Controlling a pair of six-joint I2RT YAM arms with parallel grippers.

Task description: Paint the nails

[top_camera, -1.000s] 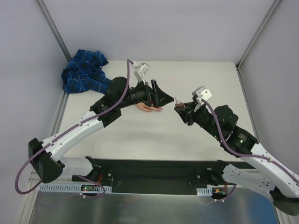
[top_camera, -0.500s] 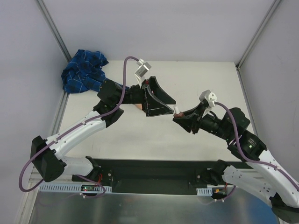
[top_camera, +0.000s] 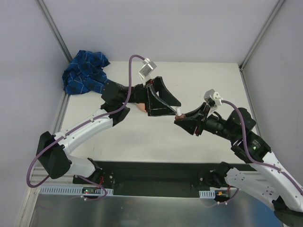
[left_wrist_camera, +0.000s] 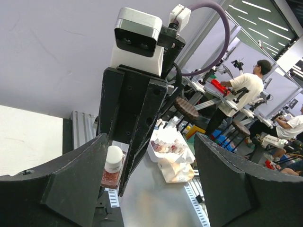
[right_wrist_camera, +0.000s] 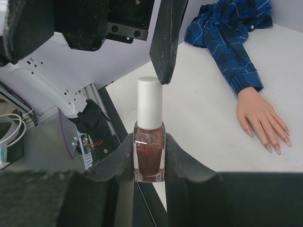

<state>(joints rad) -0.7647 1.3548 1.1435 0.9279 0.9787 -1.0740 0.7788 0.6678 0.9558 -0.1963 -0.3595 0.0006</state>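
My right gripper (top_camera: 182, 119) is shut on a small bottle of glittery red-brown polish (right_wrist_camera: 149, 153) with a white cap (right_wrist_camera: 149, 101), held upright above the table. My left gripper (top_camera: 175, 108) is wide open and faces the bottle. One of its fingers (right_wrist_camera: 165, 42) sits just beside the cap and the other (right_wrist_camera: 28, 21) is far off to the side. The bottle also shows in the left wrist view (left_wrist_camera: 113, 163), close to one left finger. The pale fake hand (right_wrist_camera: 260, 116) lies flat on the table with pinkish nails (right_wrist_camera: 278, 143). In the top view it is mostly hidden under the left gripper.
The blue plaid sleeve (top_camera: 85, 73) is bunched in the far left corner and runs to the fake hand (right_wrist_camera: 232, 42). The white table (top_camera: 213, 85) has walls at the back and sides. A black base rail (top_camera: 151, 177) lies along the near edge.
My left gripper has lifted off the fake hand, closed a little and turned toward the right gripper. My right gripper has kept the bottle close to the left fingertips.
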